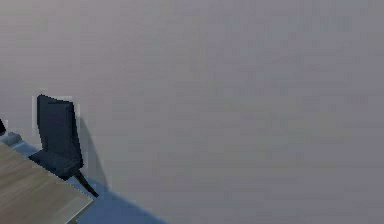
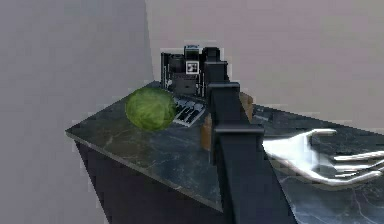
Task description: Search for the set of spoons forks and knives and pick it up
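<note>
Arm side view: jaws near green ball (image 2: 152,107) and grey striped item (image 2: 188,115) on worktop (image 2: 120,138); state, load: can't tell. Risk: nudging ball off edge.

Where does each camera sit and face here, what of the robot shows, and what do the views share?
Forward view: on the robot, facing ahead and somewhat down at a pale wall, with a dark chair and a wooden table corner at its left; robot body: none.
Arm side view: on the robot's body, facing out sideways over a dark stone counter with a green round thing; the arm rises from the bottom edge, a white marker square on a dark device behind it.
Shared: pale walls; no object I can match.
</note>
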Robot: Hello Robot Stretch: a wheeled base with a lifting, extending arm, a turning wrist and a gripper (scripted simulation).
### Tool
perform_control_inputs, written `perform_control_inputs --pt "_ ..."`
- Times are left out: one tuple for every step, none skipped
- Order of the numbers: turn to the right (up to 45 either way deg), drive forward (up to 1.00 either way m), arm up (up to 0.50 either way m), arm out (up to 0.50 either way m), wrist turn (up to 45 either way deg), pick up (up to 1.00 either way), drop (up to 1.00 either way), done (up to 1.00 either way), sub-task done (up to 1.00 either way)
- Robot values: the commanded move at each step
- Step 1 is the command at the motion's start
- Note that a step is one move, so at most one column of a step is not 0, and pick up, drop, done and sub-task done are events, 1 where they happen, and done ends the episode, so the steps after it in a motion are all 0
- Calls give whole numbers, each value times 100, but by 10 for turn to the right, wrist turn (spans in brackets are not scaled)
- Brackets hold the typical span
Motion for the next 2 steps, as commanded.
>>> perform_control_inputs --pt "0 0 0 0 60 0 0 0 0" --pt "0 0 -16 0 0 0 0 0 0"
